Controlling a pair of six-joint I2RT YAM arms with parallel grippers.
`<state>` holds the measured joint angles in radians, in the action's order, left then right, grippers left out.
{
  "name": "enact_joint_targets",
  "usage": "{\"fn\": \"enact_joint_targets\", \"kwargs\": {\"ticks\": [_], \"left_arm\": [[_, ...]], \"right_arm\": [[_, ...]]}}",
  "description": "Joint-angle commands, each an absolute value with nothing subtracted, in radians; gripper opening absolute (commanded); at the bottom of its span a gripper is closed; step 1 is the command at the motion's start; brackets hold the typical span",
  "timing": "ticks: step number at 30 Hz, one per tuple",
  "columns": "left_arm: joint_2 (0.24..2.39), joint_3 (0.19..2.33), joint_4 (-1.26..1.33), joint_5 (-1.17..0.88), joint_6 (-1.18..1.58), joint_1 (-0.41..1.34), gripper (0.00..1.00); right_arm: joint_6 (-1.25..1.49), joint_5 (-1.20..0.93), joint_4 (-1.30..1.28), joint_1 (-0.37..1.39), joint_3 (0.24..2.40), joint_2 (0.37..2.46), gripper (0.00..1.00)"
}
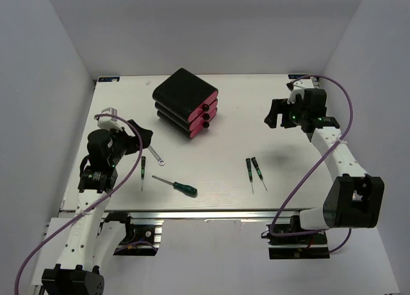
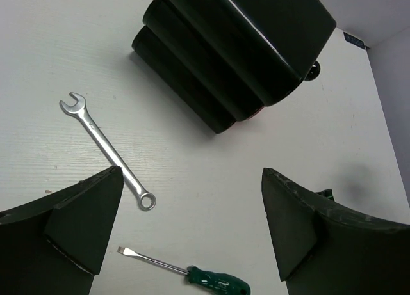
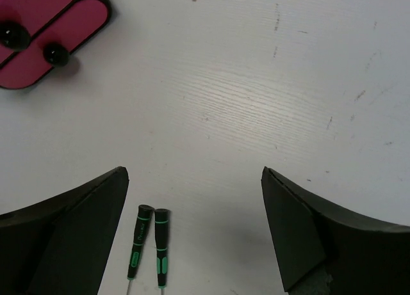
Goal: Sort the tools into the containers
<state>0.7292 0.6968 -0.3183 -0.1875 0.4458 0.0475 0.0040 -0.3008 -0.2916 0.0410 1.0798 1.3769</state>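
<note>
The left pincer (image 2: 192, 199) is hanging wide open and empty just beside the small silver metal wrench (image 2: 109, 151), and the right pincer (image 3: 194, 199) is hanging open and empty near two thin black-handled screwdrivers (image 3: 147, 244).

Magenta drawers (image 1: 202, 115), green-handled screwdriver (image 1: 175, 185), silver wrench (image 1: 157, 155)

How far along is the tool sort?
Done: nothing. All three pink drawers look shut, and every tool lies on the table: wrench, green screwdriver, one black precision screwdriver by the left arm, and a pair of precision screwdrivers mid-right. In hand: nothing; left hand and right hand are open and empty. Left: open drawers, sort all five tools.
</note>
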Motion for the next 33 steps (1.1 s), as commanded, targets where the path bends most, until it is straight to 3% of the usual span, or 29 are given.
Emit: {"fn": "enact_joint_targets", "kwargs": {"ticks": [1, 4, 7, 11, 14, 15, 17, 18, 20, 22, 33], "left_arm": [[0.713, 0.701, -0.322, -0.221, 0.452, 0.046, 0.98], [0.721, 0.696, -0.321, -0.227, 0.462, 0.044, 0.98], [0.738, 0.696, -0.336, -0.219, 0.469, 0.046, 0.98], [0.741, 0.689, -0.336, -0.218, 0.482, 0.046, 0.95], [0.741, 0.690, -0.339, -0.212, 0.494, 0.044, 0.88], [0.739, 0.686, -0.341, -0.212, 0.498, 0.046, 0.87], [0.736, 0.680, -0.342, -0.216, 0.511, 0.046, 0.85], [0.735, 0.678, -0.342, -0.219, 0.515, 0.045, 0.85], [0.735, 0.678, -0.347, -0.224, 0.518, 0.044, 0.86], [0.739, 0.681, -0.353, -0.225, 0.520, 0.045, 0.87], [0.715, 0.672, -0.377, -0.212, 0.548, 0.045, 0.89]], "right_arm": [[-0.187, -0.519, -0.294, 0.043, 1.108, 1.367, 0.89], [-0.457, -0.729, -0.348, 0.060, 1.106, 1.370, 0.89], [-0.504, -0.636, -0.333, 0.153, 1.104, 1.396, 0.89], [-0.420, -0.741, -0.264, 0.199, 1.115, 1.423, 0.87], [-0.164, -0.692, -0.149, 0.244, 1.163, 1.500, 0.23], [-0.103, -0.678, -0.128, 0.262, 1.202, 1.523, 0.14], [-0.010, -0.669, -0.072, 0.282, 1.229, 1.583, 0.26], [0.073, -0.658, -0.060, 0.311, 1.247, 1.597, 0.48], [0.127, -0.644, -0.029, 0.343, 1.265, 1.641, 0.74], [0.201, -0.646, -0.011, 0.386, 1.305, 1.695, 0.89], [0.253, -0.584, 0.028, 0.448, 1.542, 1.931, 0.87]]}}
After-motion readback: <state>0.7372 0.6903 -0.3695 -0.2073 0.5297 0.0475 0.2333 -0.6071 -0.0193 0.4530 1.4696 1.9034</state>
